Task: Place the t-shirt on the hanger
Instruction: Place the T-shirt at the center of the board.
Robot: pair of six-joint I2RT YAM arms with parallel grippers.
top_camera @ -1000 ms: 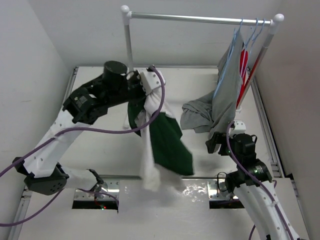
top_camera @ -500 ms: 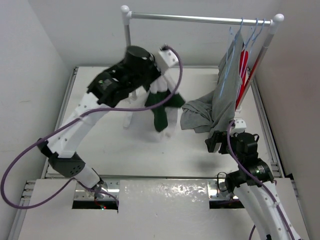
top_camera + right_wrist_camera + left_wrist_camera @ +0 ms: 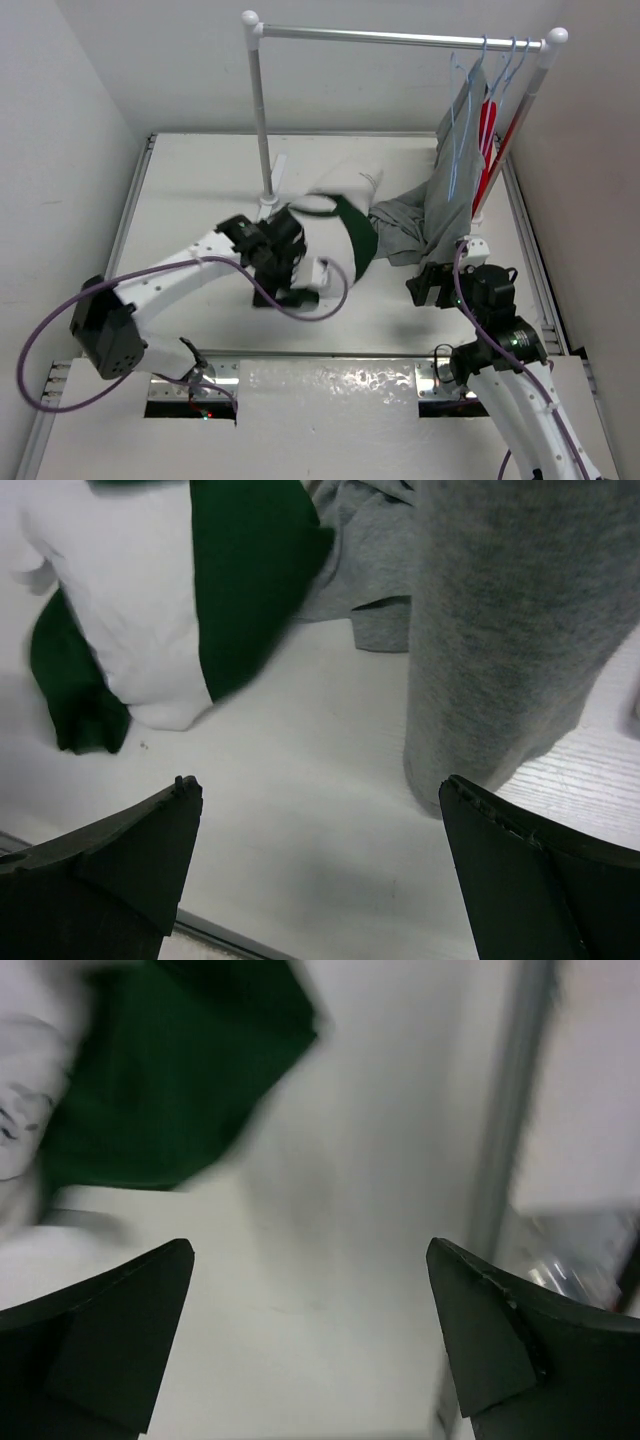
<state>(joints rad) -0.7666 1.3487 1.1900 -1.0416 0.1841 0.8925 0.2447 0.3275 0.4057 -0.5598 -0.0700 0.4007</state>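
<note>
T-shirt [image 3: 352, 225] lies heaped mid-table [image 3: 200, 180], touching the grey garment [image 3: 400, 235]; you have no grip on it. The hanger [image 3: 451, 140] hangs on the rail [image 3: 400, 38], well apart. Your left gripper [image 3: 310, 1245] is spread wide and empty just beside the shirt. The right gripper [image 3: 320, 780] is likewise wide and empty, near it.
</note>
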